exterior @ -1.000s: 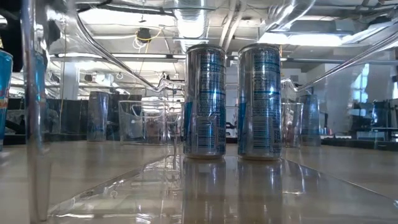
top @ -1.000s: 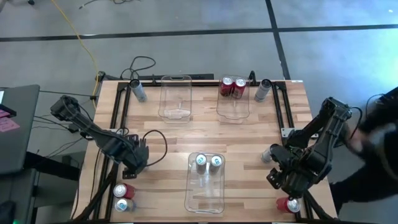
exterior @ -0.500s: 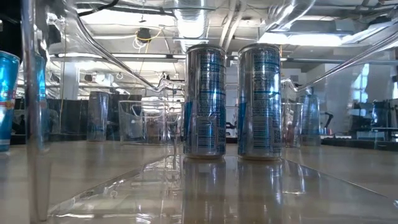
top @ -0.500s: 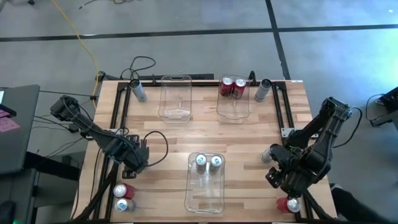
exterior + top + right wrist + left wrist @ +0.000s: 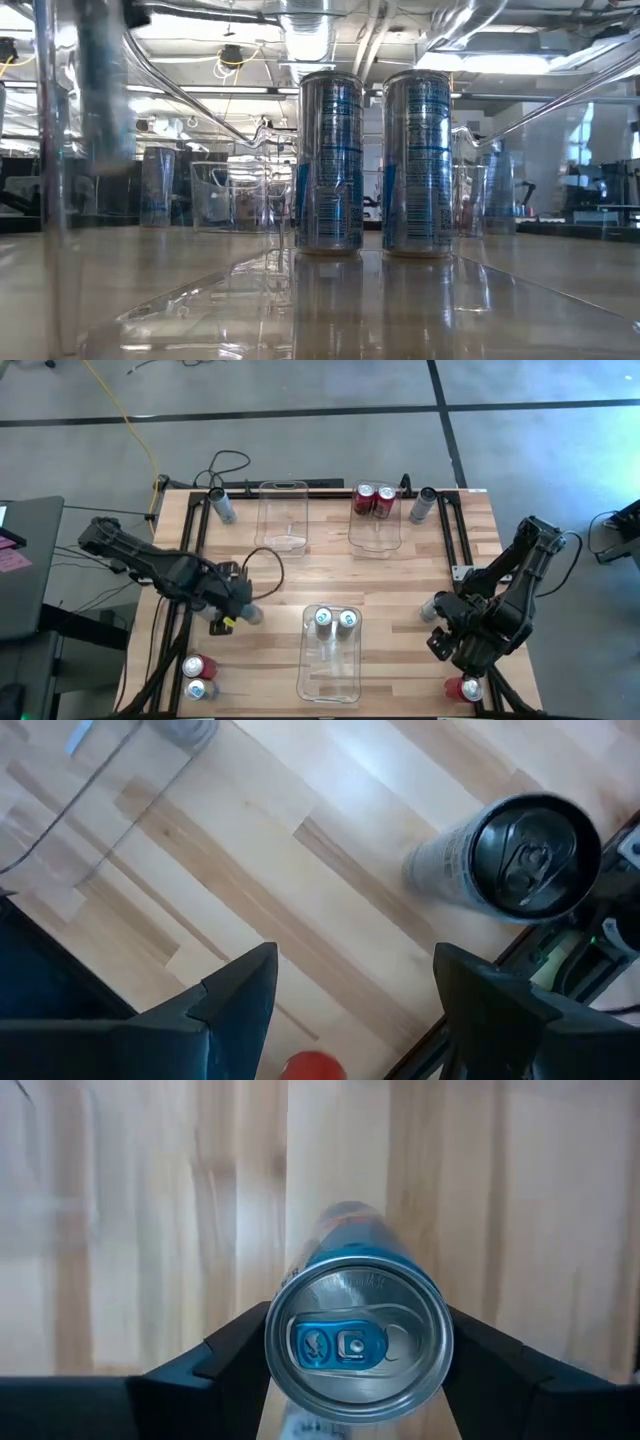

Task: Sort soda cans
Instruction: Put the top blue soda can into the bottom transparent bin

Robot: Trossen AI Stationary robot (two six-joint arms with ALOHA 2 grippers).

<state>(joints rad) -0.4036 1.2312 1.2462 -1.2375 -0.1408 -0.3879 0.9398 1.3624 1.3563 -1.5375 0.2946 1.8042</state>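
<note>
Two pale silver-blue cans (image 5: 335, 621) stand upright side by side at the far end of the near clear bin (image 5: 330, 675), and that bin serves as the landmark here. They look like the start of a blue group, so the bin is probably meant to collect that colour.

A third blue can (image 5: 358, 1338) is clamped between the fingers of the left gripper (image 5: 238, 613), just left of that bin and lifted off the tabletop (image 5: 280, 575); it is held upright by its sides, likely so it can be lowered in beside the pair.

Farther left of the bin, near the table's front corner, a red can (image 5: 197, 666) and a blue can (image 5: 198, 689) wait unsorted. Across the table from the bin, two red cans (image 5: 374, 498) sit in a far bin (image 5: 375, 532), with an empty bin (image 5: 281, 520) beside it and a grey can on each outer side.

Right of the landmark bin, the right gripper (image 5: 452, 645) hangs with its fingers spread and empty, near a grey can (image 5: 510, 855) and a red can (image 5: 462, 688), seemingly waiting.
</note>
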